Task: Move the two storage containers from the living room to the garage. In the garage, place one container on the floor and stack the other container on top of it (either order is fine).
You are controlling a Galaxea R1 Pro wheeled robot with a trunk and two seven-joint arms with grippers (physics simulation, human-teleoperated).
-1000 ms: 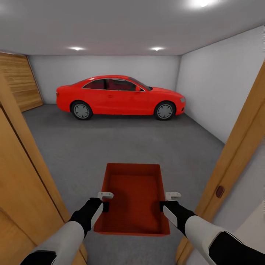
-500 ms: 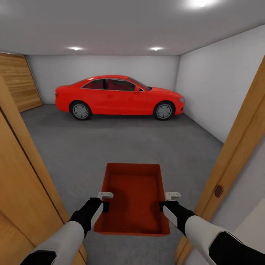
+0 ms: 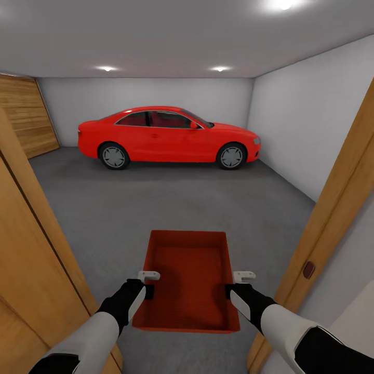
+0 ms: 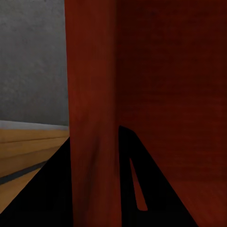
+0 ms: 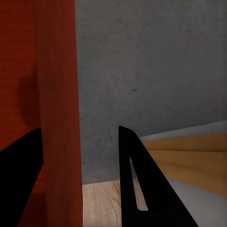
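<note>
I hold one orange-red storage container level in front of me, lidless and empty. My left gripper is shut on its left wall and my right gripper is around its right wall but not shut on it. The container hangs above the garage's dark grey concrete floor, just inside the doorway. The living room is out of view.
Wooden door-frame posts stand close on my left and right. A red coupe car is parked across the far end. A wood-panelled door fills the far left wall. White walls bound the room.
The view turned very slightly to the right a second ago and has held still since. The container and both grippers keep the same hold.
</note>
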